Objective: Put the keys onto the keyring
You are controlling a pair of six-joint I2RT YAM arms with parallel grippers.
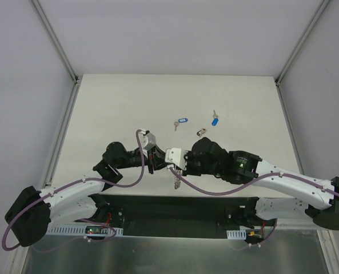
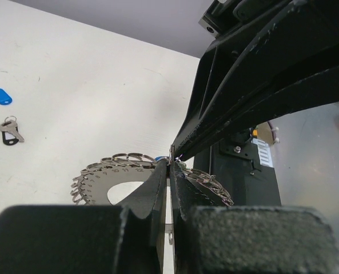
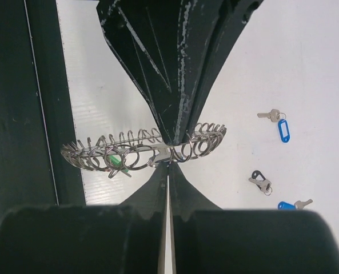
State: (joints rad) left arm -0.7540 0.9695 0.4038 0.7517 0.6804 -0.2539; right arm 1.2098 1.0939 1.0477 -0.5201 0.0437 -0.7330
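left tool (image 2: 169, 166) and right tool (image 3: 168, 165) each clamp the coiled, toothed metal keyring (image 2: 95, 178) (flat, shiny).

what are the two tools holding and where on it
Both hold the keyring by its coiled rim: the left tool and the right tool pinch nearly the same spot from opposite sides.

Lab test cell: white table (image 1: 243, 97), plain walls (image 1: 175, 34), aluminium frame posts (image 1: 55, 40).
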